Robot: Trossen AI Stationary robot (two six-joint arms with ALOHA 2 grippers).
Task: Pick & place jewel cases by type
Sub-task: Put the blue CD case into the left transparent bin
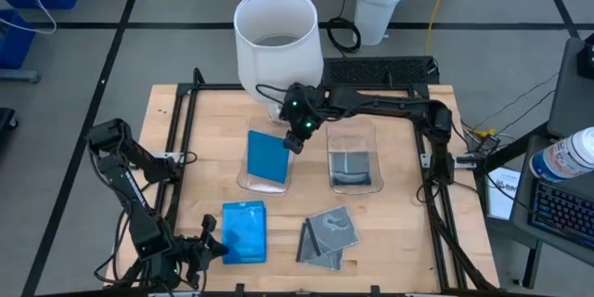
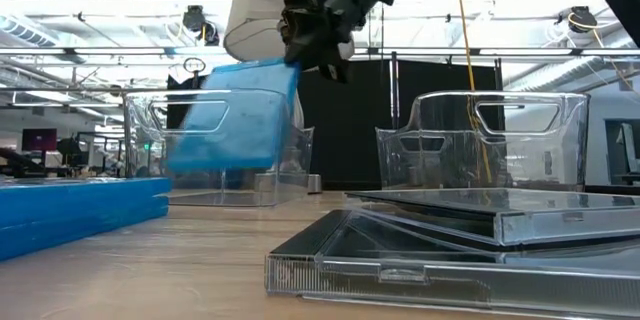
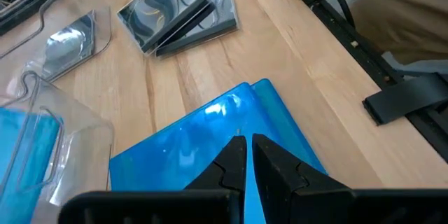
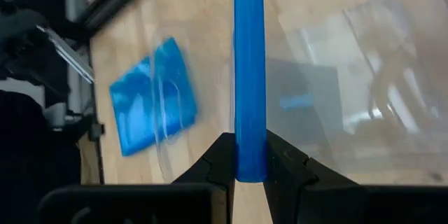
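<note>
My right gripper [image 1: 295, 137] is shut on a bright blue jewel case [image 1: 268, 158], which hangs tilted over the left clear tray [image 1: 243, 182], its lower edge [image 2: 215, 168] down between the tray's walls. The right clear tray [image 1: 371, 148] holds a dark grey case [image 1: 354, 168]. A short stack of blue cases [image 1: 244, 232] lies flat near the table's front edge, with several grey cases [image 1: 328, 237] piled to its right. My left gripper [image 1: 215, 247] is shut at the blue stack's near left corner, its fingertips [image 3: 246, 155] over the top case. My right gripper pinches the blue case between its two fingers at the upper far-right corner [image 4: 248, 161], slanting down from the far right. The case hangs below the fingers, tilted and edge-on to the wrist camera, clear of the tray floor. Whether my left gripper touches the blue stack I cannot tell.
A tall white bucket [image 1: 277, 32] stands at the table's far edge just behind the left tray, with a black keyboard [image 1: 380, 71] to its right. Black frame rails [image 1: 181, 139] run along the table's sides. Bare wood lies between the trays and the piles.
</note>
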